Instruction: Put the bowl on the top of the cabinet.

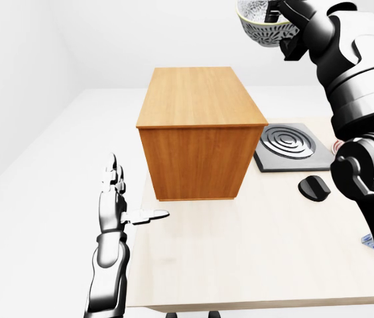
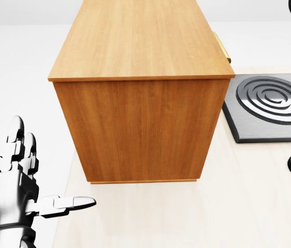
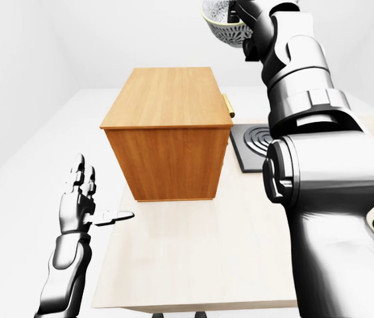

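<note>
— Pale wood makes up the desk (image 1: 253, 265), the biggest thing here. What stands on it?

— A tall cabinet (image 1: 197, 126) in warm orange-brown wood, toward the upper left of the desk in the left-eye view, with a small brass fitting on its right side. Its top is bare.

— And to its right?

— A dark grey square plate (image 1: 291, 147) with concentric rings, just beside the cabinet. Below that lies a small black rounded object (image 1: 315, 187); I cannot tell what it is.

— Where is the bowl?

— The bowl (image 1: 261, 20) is up in the air at the top of the left-eye view, above and to the right of the cabinet's top, tilted. The right hand (image 1: 286, 23) is clenched on its rim.

— The other one?

— The left hand (image 2: 21, 191) hangs off the desk's left edge, released, fingers straight up, thumb pointing toward the cabinet, touching nothing.
</note>
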`<state>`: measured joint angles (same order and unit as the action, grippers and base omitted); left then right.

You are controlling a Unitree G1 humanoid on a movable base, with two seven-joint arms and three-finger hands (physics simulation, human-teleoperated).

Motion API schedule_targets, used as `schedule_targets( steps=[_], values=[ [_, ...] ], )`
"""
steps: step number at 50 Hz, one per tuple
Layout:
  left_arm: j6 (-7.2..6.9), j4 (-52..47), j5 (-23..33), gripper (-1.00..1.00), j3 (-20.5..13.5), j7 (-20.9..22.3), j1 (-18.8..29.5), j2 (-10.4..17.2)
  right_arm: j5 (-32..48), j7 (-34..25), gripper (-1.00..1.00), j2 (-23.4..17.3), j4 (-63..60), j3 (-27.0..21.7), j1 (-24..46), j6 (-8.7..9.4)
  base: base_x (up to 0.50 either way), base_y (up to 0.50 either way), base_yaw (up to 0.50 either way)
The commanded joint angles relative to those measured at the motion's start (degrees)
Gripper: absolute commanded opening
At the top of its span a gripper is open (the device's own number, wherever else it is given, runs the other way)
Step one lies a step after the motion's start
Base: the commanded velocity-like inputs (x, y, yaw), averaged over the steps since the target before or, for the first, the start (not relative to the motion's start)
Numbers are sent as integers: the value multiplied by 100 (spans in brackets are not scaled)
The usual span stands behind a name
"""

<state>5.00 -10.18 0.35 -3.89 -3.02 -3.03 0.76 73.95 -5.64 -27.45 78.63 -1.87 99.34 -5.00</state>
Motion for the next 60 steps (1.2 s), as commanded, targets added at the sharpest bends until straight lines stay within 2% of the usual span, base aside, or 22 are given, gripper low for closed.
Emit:
schedule_targets(
  steps=[1, 19, 31, 60],
  values=[
    [0, -13, -14, 100, 8, 43, -20, 0, 194, 55, -100, 413, -87, 3, 251, 0, 0, 0, 0],
    [0, -19, -19, 100, 10, 69, -30, -8, 281, 119, -100, 1024, -135, 225, 290, 0, 0, 0, 0],
    [0, -15, -53, 100, -33, 43, 30, 4, 368, 199, -100, 1328, -158, 331, 58, 0, 0, 0, 0],
    [0, -46, -32, 100, 30, 108, -37, -5, 454, 296, -100, 1480, -177, 416, -381, 0, 0, 0, 0]
  ],
)
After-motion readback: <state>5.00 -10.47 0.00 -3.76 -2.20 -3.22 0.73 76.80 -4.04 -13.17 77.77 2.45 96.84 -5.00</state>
